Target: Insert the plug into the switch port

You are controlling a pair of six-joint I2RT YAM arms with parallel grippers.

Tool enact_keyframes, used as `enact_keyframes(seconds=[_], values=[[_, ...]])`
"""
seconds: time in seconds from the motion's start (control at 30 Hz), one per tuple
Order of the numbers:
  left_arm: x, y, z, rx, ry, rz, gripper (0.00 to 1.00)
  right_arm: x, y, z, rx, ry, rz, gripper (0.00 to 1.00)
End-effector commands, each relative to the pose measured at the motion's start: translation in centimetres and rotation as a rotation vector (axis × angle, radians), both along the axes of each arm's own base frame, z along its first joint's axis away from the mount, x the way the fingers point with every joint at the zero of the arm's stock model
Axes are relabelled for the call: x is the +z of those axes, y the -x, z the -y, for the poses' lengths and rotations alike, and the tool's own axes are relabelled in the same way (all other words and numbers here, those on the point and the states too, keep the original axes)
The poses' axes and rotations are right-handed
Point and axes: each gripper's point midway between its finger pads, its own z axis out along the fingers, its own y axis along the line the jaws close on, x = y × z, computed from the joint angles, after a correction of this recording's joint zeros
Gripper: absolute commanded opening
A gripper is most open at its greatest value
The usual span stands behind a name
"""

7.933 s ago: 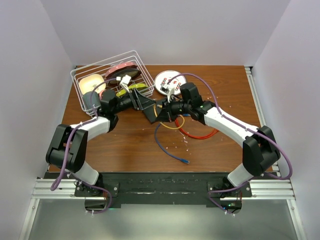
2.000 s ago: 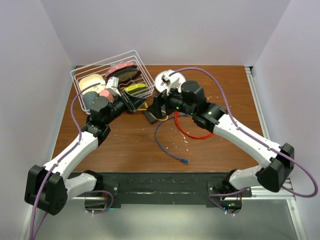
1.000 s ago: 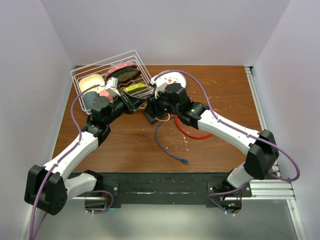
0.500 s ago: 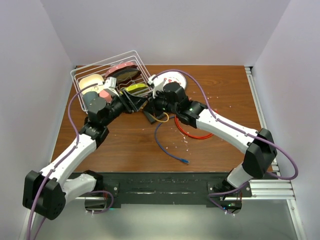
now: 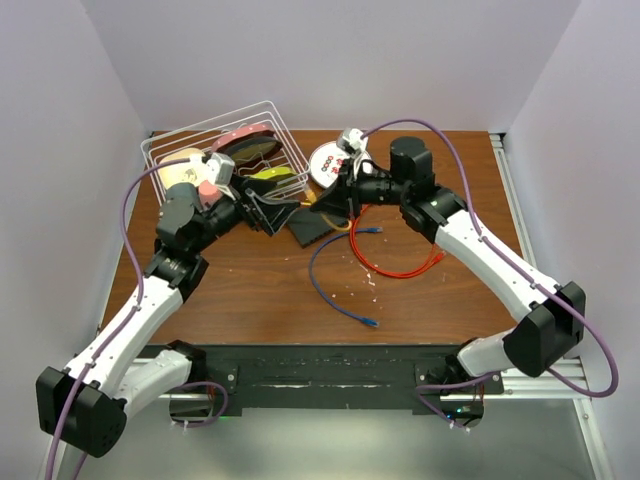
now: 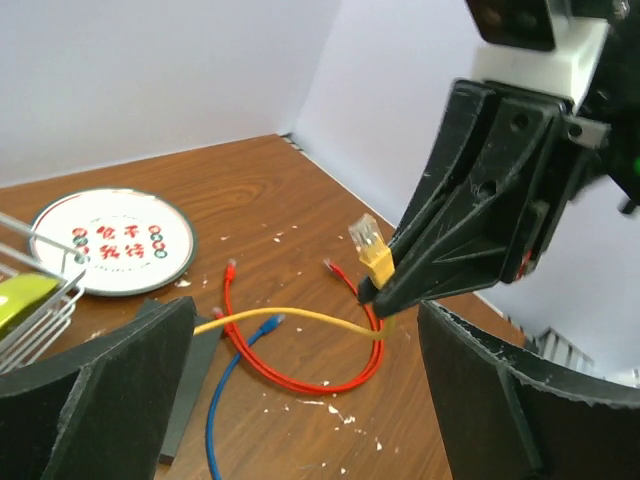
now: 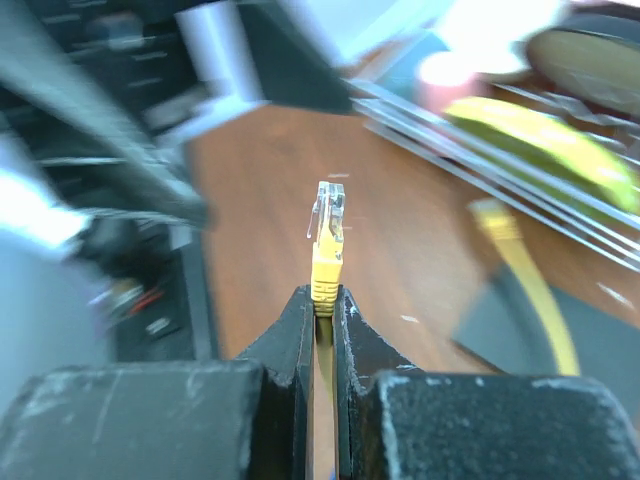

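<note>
The plug [image 7: 328,225] is a clear connector on a yellow boot, at the end of a yellow cable [image 6: 290,316]. It is off the worktop [image 5: 420,300] – the right hand [image 7: 322,295] pinches it by the boot, and the clear tip stands free beyond the fingertips. Seen from the left wrist, it tilts upward. The cable drops from it and curves through the air above the wood, its other end free. The switch is a flat matte-black box lying flat, askew to the worktop's edges. It lies nearer the far edge than the near one and about midway between the side edges – its sockets cannot be made out.
</note>
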Motion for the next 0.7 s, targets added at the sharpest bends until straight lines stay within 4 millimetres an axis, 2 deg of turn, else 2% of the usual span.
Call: enact_keyframes(seconds=[0.0, 0.1, 0.23, 0.5, 0.67], values=[[2.8, 4.6, 2.0, -0.256, -0.041, 0.265, 0.97, 3.4, 7.4, -0.8, 0.426, -0.126, 0.023, 0.00], [3.2, 6.6, 2.6, -0.359, -0.042, 0.341, 0.95, 4.5, 9.9, -0.4, 0.569, -0.176, -0.005, 0.00], [3.4, 8.1, 3.3, -0.464, -0.050, 0.385, 0.90, 5.3, 11.3, 0.3, 0.630, -0.191, -0.010, 0.00], [4.5, 10.7, 3.7, -0.609, -0.008, 0.430, 0.82, 5.1, 11.7, 0.5, 0.651, -0.189, -0.023, 0.00], [4.8, 11.3, 3.8, -0.652, 0.021, 0.429, 0.77, 5.2, 11.9, 0.5, 0.663, -0.190, -0.024, 0.00]])
